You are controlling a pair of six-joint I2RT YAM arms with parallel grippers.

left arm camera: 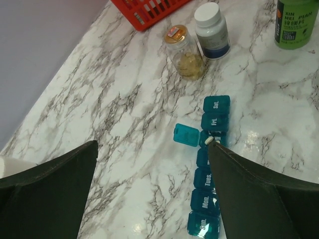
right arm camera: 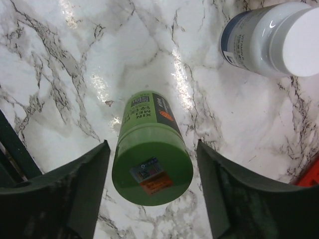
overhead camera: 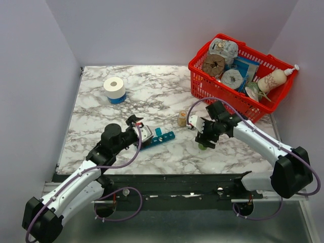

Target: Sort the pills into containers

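The teal pill organiser (left arm camera: pixel 206 201) lies on the marble, also seen in the top view (overhead camera: pixel 161 137). One middle lid (left arm camera: pixel 187 135) stands open. My left gripper (left arm camera: pixel 153 144) is open; its right finger (left arm camera: pixel 259 199) covers the organiser's right side. A small white pill (left arm camera: pixel 209 141) sits at that fingertip, over the open compartment. My right gripper (right arm camera: pixel 152 144) is open around an upright green bottle (right arm camera: pixel 152 159), with a gap on each side. In the top view the left gripper (overhead camera: pixel 146 132) is at the organiser's left end and the right gripper (overhead camera: pixel 203 137) is over the green bottle (overhead camera: pixel 202 147).
A small glass jar of yellow pills (left arm camera: pixel 187 55) and a white bottle (left arm camera: pixel 212 30) stand beyond the organiser. The white bottle also shows in the right wrist view (right arm camera: pixel 271 40). A red basket (overhead camera: pixel 201 76) of goods is back right. A white roll (overhead camera: pixel 114 88) is back left.
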